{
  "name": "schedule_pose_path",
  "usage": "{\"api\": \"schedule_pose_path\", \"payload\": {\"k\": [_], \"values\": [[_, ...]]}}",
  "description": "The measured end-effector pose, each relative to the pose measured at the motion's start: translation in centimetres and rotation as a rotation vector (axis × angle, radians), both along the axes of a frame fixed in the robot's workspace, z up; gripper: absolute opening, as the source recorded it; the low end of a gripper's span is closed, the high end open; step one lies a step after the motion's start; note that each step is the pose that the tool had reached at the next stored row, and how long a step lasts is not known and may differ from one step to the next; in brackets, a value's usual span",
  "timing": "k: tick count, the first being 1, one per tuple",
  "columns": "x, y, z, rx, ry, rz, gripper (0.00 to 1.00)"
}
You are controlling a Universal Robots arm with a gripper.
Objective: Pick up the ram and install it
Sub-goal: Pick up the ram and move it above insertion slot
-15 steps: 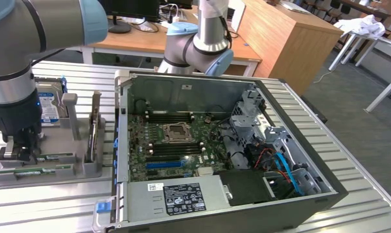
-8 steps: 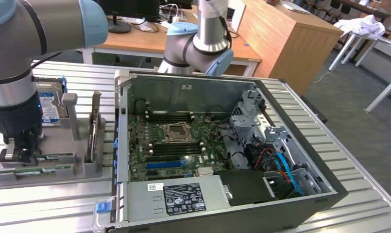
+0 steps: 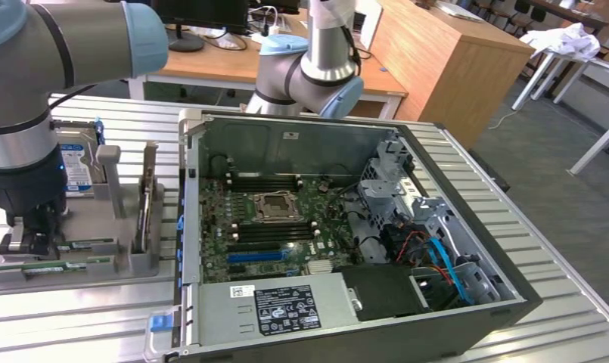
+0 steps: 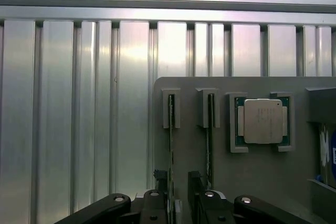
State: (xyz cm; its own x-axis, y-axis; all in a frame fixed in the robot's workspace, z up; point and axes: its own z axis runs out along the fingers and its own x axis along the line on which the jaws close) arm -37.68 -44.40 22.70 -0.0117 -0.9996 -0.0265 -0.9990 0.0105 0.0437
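In the exterior view, a slatted aluminium table (image 3: 72,325) fills the foreground. On it lies an open black tower computer case (image 3: 284,144) with its green motherboard (image 3: 274,219) exposed. At nine o'clock from the case sits a grey moulded fixture tray (image 3: 132,261), where slim green ram sticks (image 3: 60,266) stand on edge in their slots. The arm's black gripper (image 3: 32,240) is low over the tray's far end from the case, right at the sticks. Around twelve to one o'clock behind the table are light wooden desks (image 3: 436,60). A grey floor (image 3: 546,174) lies at three o'clock.

In the wrist view, the ribbed aluminium table (image 4: 63,103) carries the grey fixture tray (image 4: 252,182). One ram stick (image 4: 170,129) runs edge-on along its slot and passes between the gripper (image 4: 177,182)'s two black fingers (image 4: 160,178). They are spread wide and not closed on it. A second ram stick (image 4: 210,140) lies in the neighbouring slot. Beside that, a silver-capped square processor (image 4: 261,120) sits in its own recess.
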Motion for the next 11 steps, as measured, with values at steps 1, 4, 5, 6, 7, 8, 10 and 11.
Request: {"api": "schedule_pose_path", "payload": {"k": [1,4,5,6,7,8,10,11], "values": [[0.00,0.00,-0.01,0.0001,0.0000,0.000,0.30],[0.06,0.01,-0.04,0.0004,-0.0005,0.000,0.30],[0.14,0.01,-0.03,0.0003,-0.0004,0.000,0.30],[0.25,0.00,-0.02,0.0001,-0.0002,0.000,0.30],[0.37,0.00,-0.02,0.0002,-0.0003,0.000,0.30],[0.51,0.00,-0.02,0.0001,-0.0002,0.000,0.30],[0.81,0.00,-0.02,0.0002,-0.0002,0.000,0.30],[0.97,0.00,-0.02,0.0001,-0.0002,0.000,0.30]]}}
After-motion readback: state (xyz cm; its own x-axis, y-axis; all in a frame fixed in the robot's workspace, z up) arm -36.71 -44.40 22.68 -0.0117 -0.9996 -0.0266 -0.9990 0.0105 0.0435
